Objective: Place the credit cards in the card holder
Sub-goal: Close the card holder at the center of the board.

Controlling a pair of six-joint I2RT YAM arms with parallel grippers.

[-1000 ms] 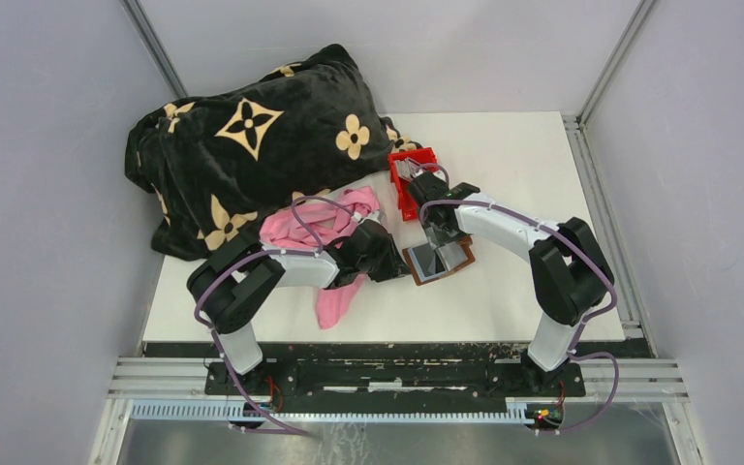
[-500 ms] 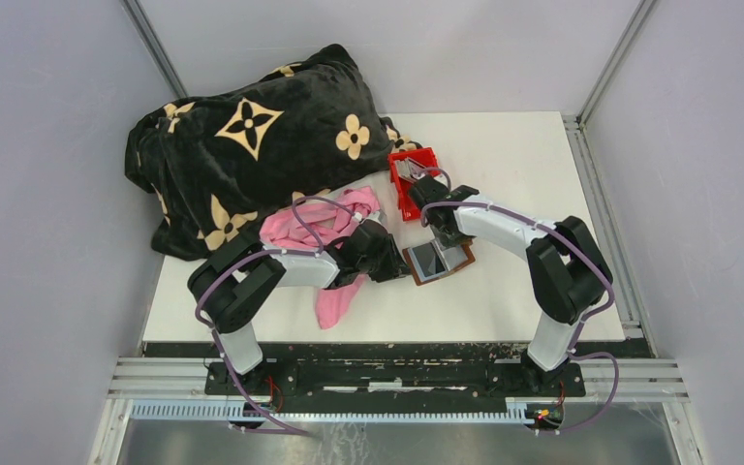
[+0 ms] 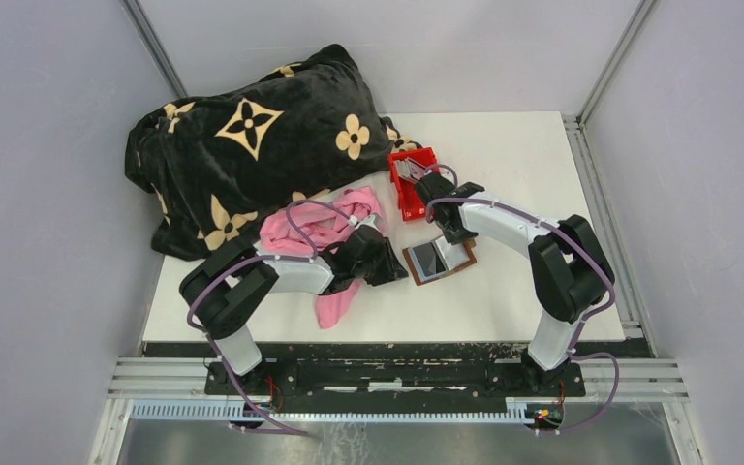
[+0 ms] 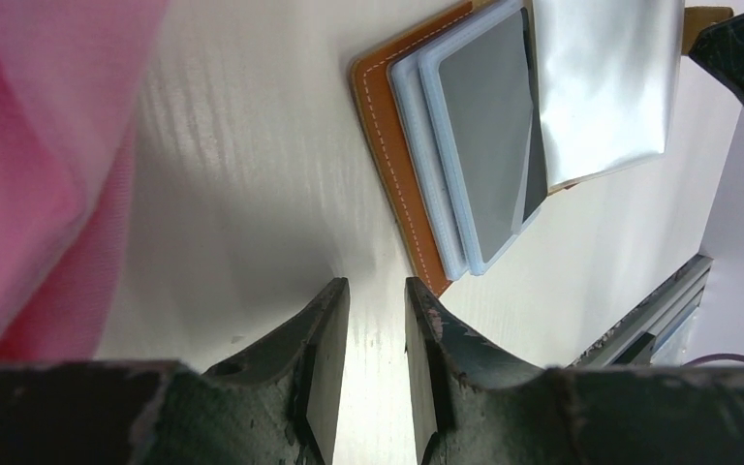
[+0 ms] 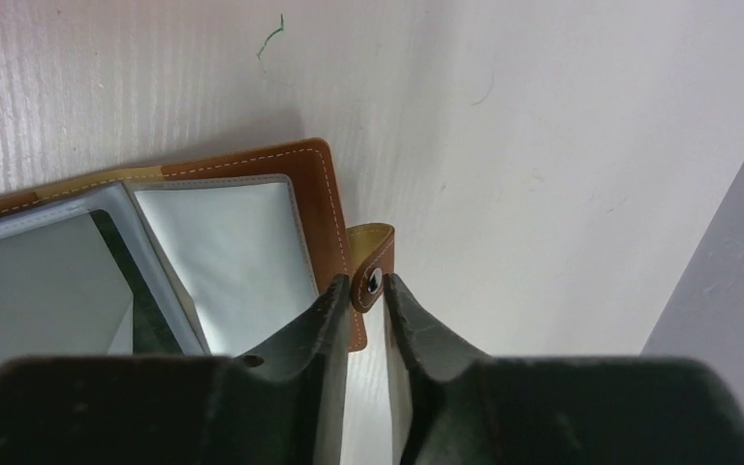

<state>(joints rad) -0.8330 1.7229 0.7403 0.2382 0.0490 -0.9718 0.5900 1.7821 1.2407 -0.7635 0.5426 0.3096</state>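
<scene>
The brown card holder (image 3: pixel 438 260) lies open on the table, pale clear pockets up, with a dark credit card (image 3: pixel 429 258) in one pocket. In the left wrist view the same card (image 4: pixel 484 145) sits in the holder (image 4: pixel 402 174). More grey credit cards (image 3: pixel 409 170) stand in the red bin. My right gripper (image 3: pixel 451 235) is at the holder's far edge, its jaws drawn in on the snap tab (image 5: pixel 373 274) of the holder (image 5: pixel 310 194). My left gripper (image 4: pixel 378 291) hovers just left of the holder, narrowly open and holding nothing.
The red bin (image 3: pixel 405 199) stands just beyond the holder. A pink cloth (image 3: pixel 325 228) lies under my left arm, and a black patterned blanket (image 3: pixel 252 145) fills the far left. The pink cloth (image 4: pixel 39 145) borders the left gripper's left side.
My right gripper's jaws have closed from wide to a narrow pinch round the snap tab, shifting slightly along the holder's far edge. The left gripper has eased back a little.
</scene>
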